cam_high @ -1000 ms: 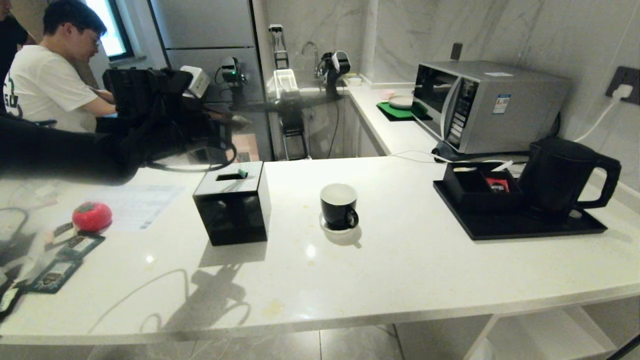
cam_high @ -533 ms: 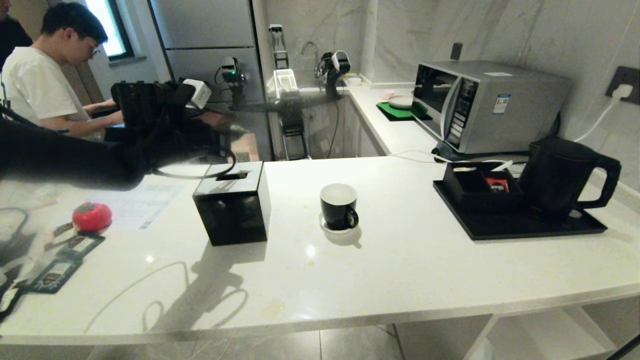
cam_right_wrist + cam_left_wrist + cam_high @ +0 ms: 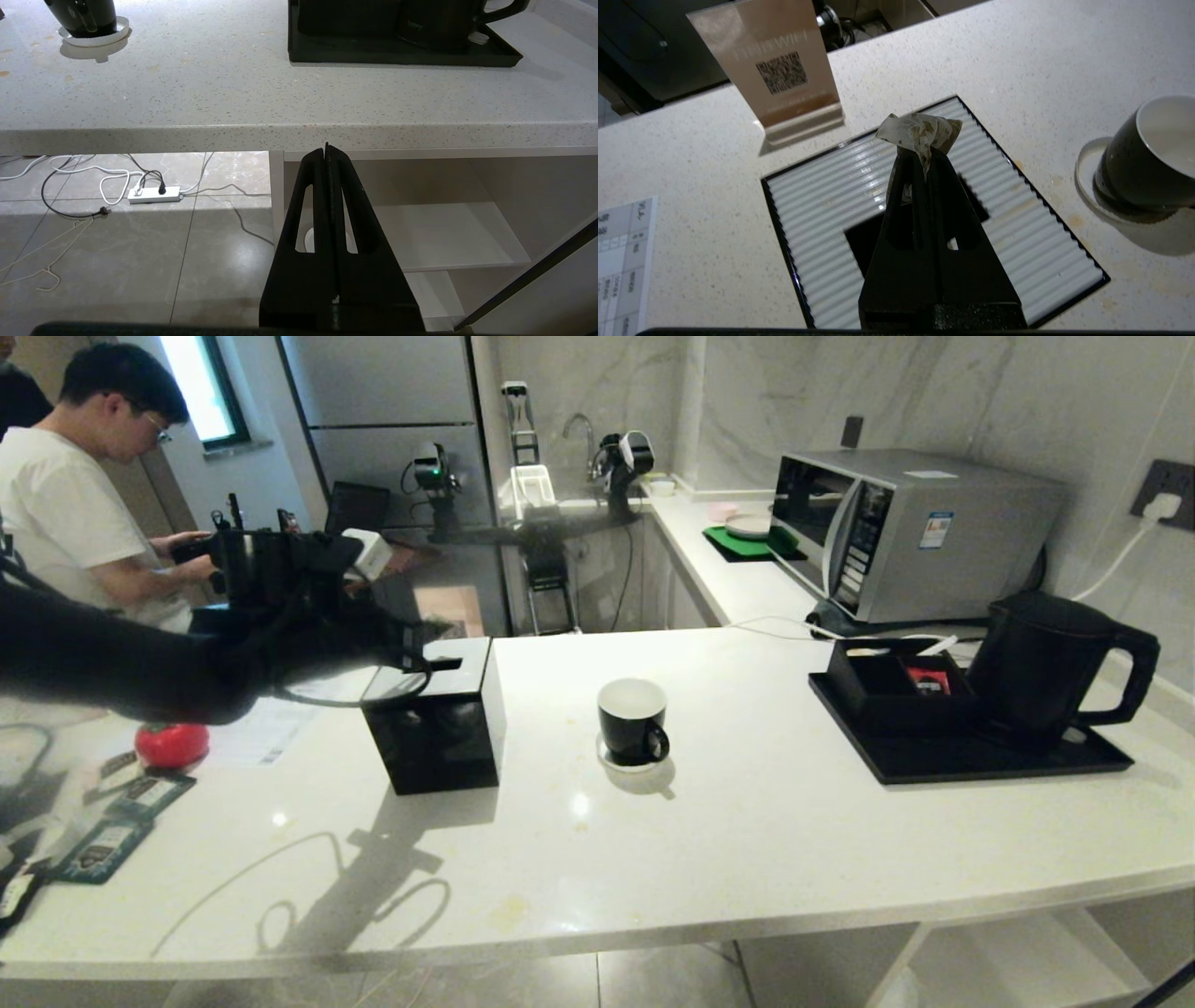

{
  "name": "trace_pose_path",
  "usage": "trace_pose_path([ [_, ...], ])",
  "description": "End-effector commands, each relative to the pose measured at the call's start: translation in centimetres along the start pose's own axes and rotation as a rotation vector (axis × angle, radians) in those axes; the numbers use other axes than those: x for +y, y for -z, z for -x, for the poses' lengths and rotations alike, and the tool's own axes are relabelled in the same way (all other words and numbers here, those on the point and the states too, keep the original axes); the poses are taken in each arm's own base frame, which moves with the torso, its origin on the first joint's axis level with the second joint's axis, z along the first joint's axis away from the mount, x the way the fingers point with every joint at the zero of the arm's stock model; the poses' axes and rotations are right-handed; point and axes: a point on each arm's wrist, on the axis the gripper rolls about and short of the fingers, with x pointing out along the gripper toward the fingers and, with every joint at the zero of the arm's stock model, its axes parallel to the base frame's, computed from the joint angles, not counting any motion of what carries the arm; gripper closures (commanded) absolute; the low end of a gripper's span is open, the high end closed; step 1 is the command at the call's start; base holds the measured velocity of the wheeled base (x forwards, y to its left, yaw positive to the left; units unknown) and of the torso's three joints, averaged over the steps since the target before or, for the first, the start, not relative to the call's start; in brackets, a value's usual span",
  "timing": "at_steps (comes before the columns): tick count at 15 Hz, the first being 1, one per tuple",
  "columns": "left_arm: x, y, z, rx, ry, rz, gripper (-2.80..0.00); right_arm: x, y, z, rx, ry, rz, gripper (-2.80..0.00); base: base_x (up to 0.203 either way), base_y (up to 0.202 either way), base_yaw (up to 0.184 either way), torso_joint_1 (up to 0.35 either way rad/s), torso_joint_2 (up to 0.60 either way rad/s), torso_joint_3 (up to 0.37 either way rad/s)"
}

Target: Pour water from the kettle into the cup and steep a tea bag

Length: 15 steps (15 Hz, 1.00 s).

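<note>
my left tool [image 3: 920, 154] is clenched on the tea bag [image 3: 919, 133], hovering over the tissue box [image 3: 434, 723] beside the cup [image 3: 633, 721] on the desk [image 3: 747, 840]. i'm mid-carry; next it gets released over the box. my right tool [image 3: 327, 154] hangs clenched, empty, below the desk edge.

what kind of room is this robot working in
Most likely a kitchen or hotel-suite kitchenette: a silver microwave and a matte black electric kettle stand on a white speckled stone counter, and a sink tap shows behind it.
</note>
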Motion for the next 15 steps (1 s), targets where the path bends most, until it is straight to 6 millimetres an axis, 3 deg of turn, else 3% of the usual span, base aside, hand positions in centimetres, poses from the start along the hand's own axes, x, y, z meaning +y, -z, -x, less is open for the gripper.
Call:
trace_pose_path([
  [1,-0.2,0.7,0.7,0.022,0.002,0.005,0.0,0.0,0.0,0.0,0.001,-0.001,0.0,0.0,0.0,0.0,0.0,0.0,0.0,0.0],
  [7,-0.2,2.4,0.8,0.074,0.001,0.018,0.0,0.0,0.0,0.0,0.001,-0.001,0.0,0.0,0.0,0.0,0.0,0.0,0.0,0.0],
  [14,0.3,2.8,0.8,0.086,-0.009,0.024,0.0,0.0,0.0,0.0,0.0,-0.001,0.0,0.0,0.0,0.0,0.0,0.0,0.0,0.0],
  [15,0.3,2.8,0.8,0.088,-0.009,0.025,-2.8,0.0,0.0,0.0,0.002,-0.001,0.0,0.0,0.0,0.0,0.0,0.0,0.0,0.0],
])
